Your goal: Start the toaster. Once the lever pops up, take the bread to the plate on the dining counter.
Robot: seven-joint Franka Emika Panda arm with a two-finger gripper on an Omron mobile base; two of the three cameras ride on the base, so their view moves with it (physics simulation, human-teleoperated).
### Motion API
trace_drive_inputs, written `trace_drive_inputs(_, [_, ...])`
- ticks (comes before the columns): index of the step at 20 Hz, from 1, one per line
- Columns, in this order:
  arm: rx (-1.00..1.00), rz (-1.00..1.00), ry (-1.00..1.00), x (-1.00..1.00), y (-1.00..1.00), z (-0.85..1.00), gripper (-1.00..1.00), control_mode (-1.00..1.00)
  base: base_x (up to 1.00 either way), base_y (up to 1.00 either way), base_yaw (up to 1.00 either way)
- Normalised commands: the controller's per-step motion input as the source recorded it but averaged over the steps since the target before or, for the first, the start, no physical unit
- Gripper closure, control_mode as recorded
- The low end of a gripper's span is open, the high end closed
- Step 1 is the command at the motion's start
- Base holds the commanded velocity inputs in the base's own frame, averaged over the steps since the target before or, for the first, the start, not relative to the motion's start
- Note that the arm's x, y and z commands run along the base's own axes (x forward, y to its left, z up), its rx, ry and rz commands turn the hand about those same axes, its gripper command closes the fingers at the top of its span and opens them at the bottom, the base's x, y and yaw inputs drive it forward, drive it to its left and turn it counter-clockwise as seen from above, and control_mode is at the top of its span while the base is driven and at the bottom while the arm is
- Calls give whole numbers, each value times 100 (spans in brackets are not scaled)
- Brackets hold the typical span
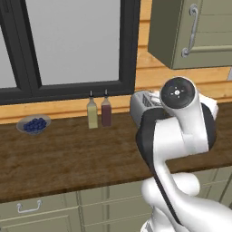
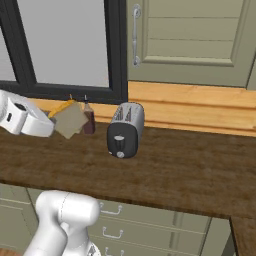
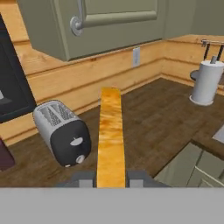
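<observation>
The gripper (image 3: 111, 178) is clamped on the bread (image 3: 110, 135), which stands edge-on between the two finger tips in the hand view (from there you see mostly its golden crust). From the right base view the same slice hangs in the air off the end of the white arm, a tan square lifted clear above the desk (image 2: 190, 175) and left of the toaster (image 2: 125, 130).

So the toasting part looks still to come to me: the toaster sits on the wooden top with nothing sticking out of its slots, and the slice is still being carried. Just behind the slice stand two bottles (image 1: 99, 112) against the wall, and a bowl of blueberries (image 1: 33, 124) sits farther along.

What is left, I'd judge, is the toasting and then the whole delivery: getting over to the dining counter and setting the bread down on the plate.
</observation>
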Motion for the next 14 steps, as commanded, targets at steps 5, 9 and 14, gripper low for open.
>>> trace_drive_inputs(5, [1,0,-24,-40,0,0,100,-100,0,0,0])
trace_drive_inputs(9, [0,0,-20,-35,0,5,100,-100,0,0,0])
trace_drive_inputs(14, [0,0,-4,-7,0,2,100,100,-35,1,0])
